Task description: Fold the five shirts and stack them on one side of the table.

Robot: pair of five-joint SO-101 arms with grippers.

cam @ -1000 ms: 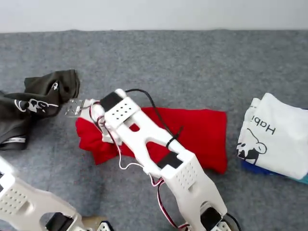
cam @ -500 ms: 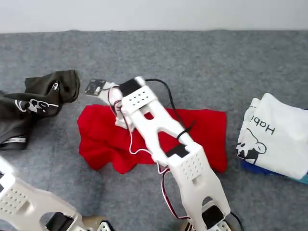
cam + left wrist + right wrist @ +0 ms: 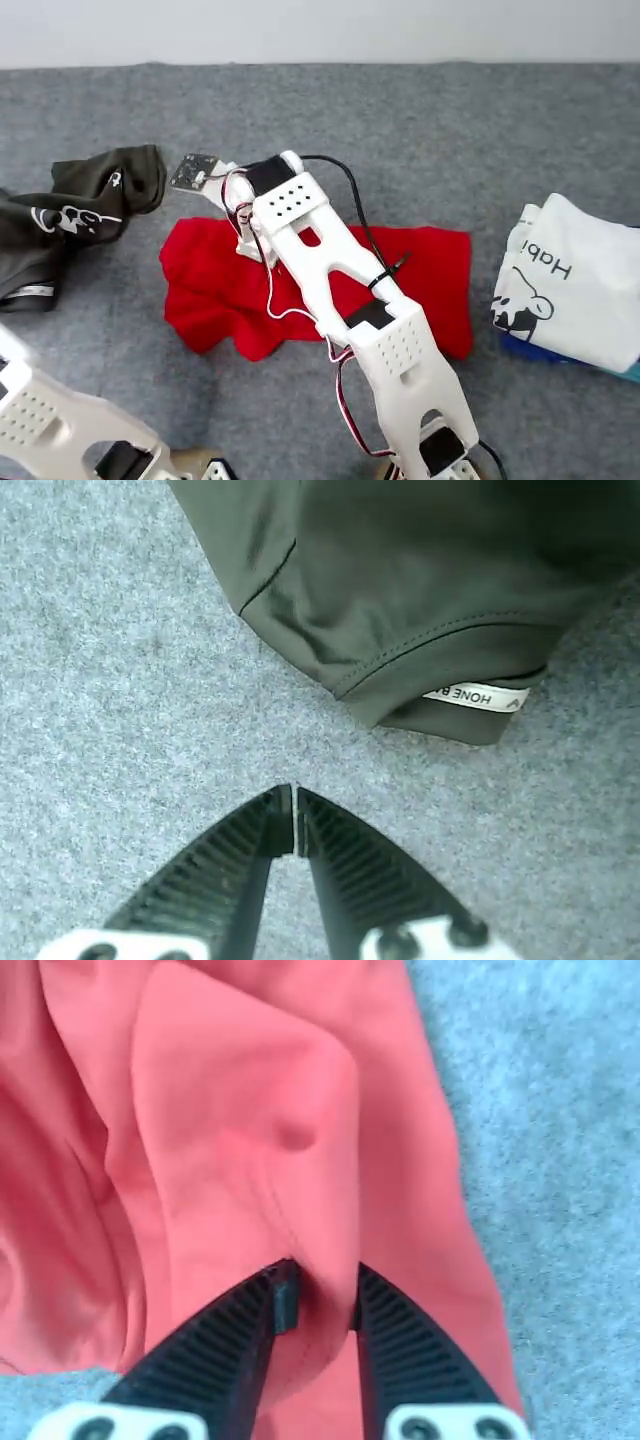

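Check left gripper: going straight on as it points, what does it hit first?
The left gripper, jaws shut, likely meets the hem of the dark green shirt first; depth unclear, the grey mat may come sooner.

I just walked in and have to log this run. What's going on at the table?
The right end effector is letting go of a fold of the red shirt, which lies partly bunched in the middle of the table. The left end effector is shut on nothing, above bare table beside the crumpled dark shirt. A folded white shirt lies on a blue shirt at one side.
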